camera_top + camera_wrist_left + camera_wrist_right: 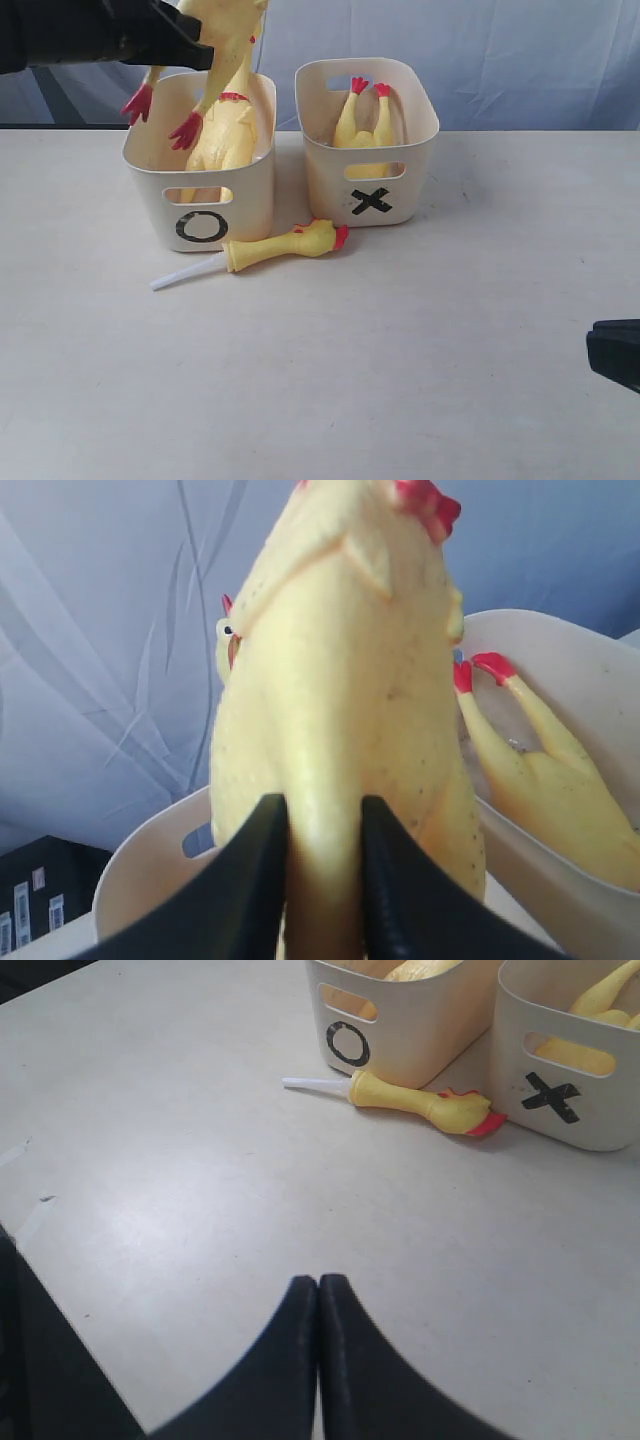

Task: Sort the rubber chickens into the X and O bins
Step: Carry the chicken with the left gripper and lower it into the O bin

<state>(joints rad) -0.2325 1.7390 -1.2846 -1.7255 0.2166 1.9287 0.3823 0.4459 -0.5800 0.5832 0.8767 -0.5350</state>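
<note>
Left end effector [322,812] clamped on long chicken [350,680] over O bin [250,205]. Soft, light rubber, prob. floppy: you'd grip mid-body. Right end effector [318,1300] pressed together, empty. Count: 2 whole (2nd chicken [228,145] in O bin), 1 headless body [365,125] in X bin [330,190], 1 head-and-neck [285,245] on worktop [400,350]; 2 bins.

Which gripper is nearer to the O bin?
Left. The left gripper holds a chicken above the O bin; the right gripper is far off over the table.

Whole chicken [228,40] over O bin [150,200], another [228,150] inside; headless body [365,125] in X bin [330,190]; head-and-neck [285,245] before bins.
</note>
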